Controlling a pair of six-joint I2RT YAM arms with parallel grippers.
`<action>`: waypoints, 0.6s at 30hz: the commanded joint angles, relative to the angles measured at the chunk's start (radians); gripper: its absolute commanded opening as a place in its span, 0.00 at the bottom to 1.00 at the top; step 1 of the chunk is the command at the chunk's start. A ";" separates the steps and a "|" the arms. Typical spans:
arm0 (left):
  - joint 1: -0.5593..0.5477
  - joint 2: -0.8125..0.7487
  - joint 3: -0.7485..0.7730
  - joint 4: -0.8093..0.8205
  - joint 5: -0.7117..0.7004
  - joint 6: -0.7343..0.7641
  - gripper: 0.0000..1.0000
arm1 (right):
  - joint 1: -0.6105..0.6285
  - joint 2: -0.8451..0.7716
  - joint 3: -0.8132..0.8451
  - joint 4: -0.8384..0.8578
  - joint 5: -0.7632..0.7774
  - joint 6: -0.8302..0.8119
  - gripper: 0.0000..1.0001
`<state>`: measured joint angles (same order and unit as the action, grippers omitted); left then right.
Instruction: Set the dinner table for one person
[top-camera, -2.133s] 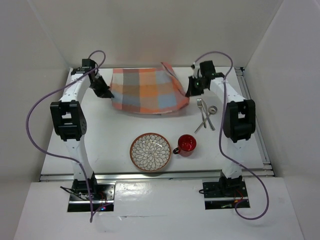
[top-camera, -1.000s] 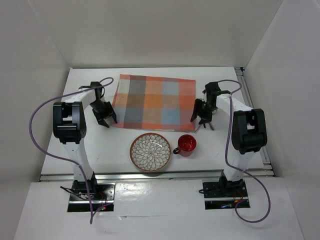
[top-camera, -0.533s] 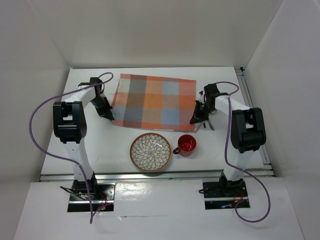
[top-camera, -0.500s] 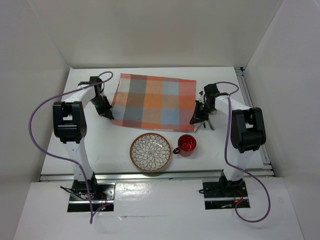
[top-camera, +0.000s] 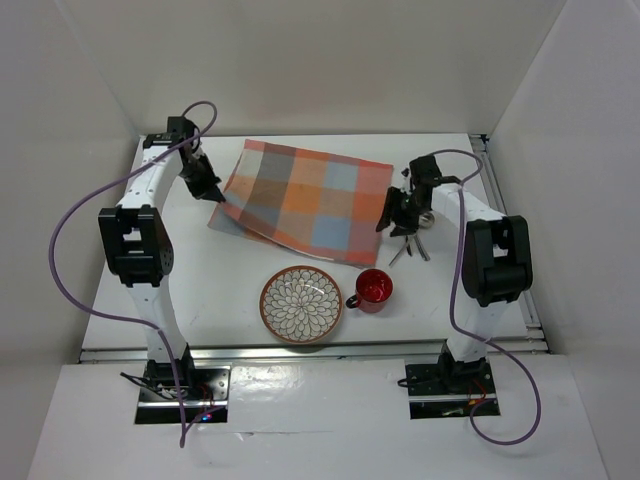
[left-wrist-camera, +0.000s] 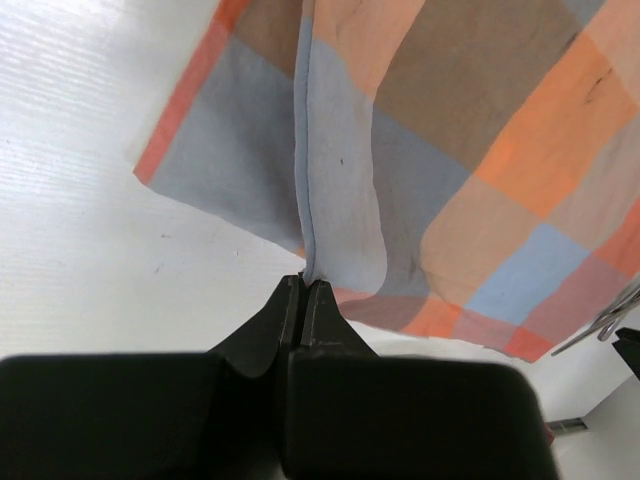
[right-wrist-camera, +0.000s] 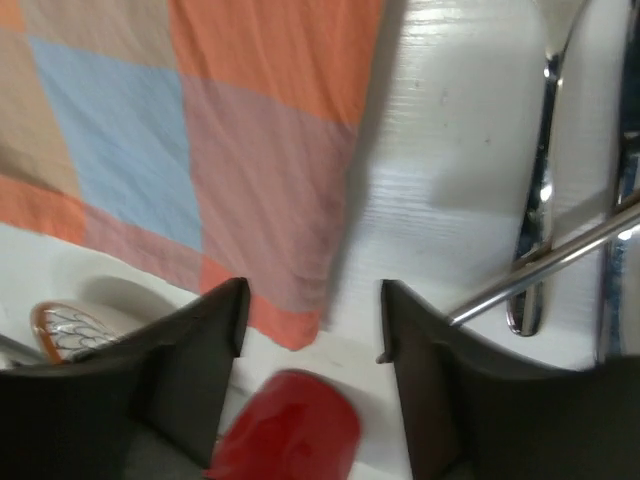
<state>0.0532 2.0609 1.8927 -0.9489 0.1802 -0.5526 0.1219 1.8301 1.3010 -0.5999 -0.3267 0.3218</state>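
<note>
Placemat stage, not finished.

- Left pincer (left-wrist-camera: 304, 288): clenched on the left edge of the checked placemat (top-camera: 305, 200). The left wrist view shows a pinch of cloth between the closed tips, with a fold running away from them. That side of the cloth is raised off the bench (top-camera: 230, 280).
- Right pincer (right-wrist-camera: 312, 290): released, jaws apart, nothing between them. It hangs by the placemat's right edge, which lies flat below.
- Bench: white top carrying everything. The placemat sits at the far middle and is skewed, its near edge running down toward the right.
- Patterned plate (top-camera: 301, 304): on bare bench, nearer than the placemat and apart from it.
- Red cup (top-camera: 374, 287): just right of the plate, handle toward it, close under the placemat's near right corner.
- Cutlery (right-wrist-camera: 533, 230): crossed in a loose heap on bare bench, right of the placemat, beside the right pincer.

Judgement: early. Only the placemat is in hand, and it is neither square nor flat yet. Left to do: lay it straight, put the plate on it, sort the cutlery alongside, place the cup.
</note>
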 joint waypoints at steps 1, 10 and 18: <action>-0.004 0.019 0.006 -0.051 0.027 0.008 0.00 | 0.005 -0.008 -0.025 -0.026 0.008 0.000 0.72; -0.004 0.038 0.006 -0.042 0.004 0.008 0.00 | 0.071 0.058 -0.079 0.022 -0.129 0.011 0.62; -0.004 0.077 0.126 -0.042 0.036 0.008 0.00 | 0.087 0.067 0.056 0.009 -0.040 0.020 0.00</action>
<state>0.0532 2.1059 1.9301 -0.9958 0.1879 -0.5529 0.2115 1.9057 1.2533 -0.5999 -0.3920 0.3405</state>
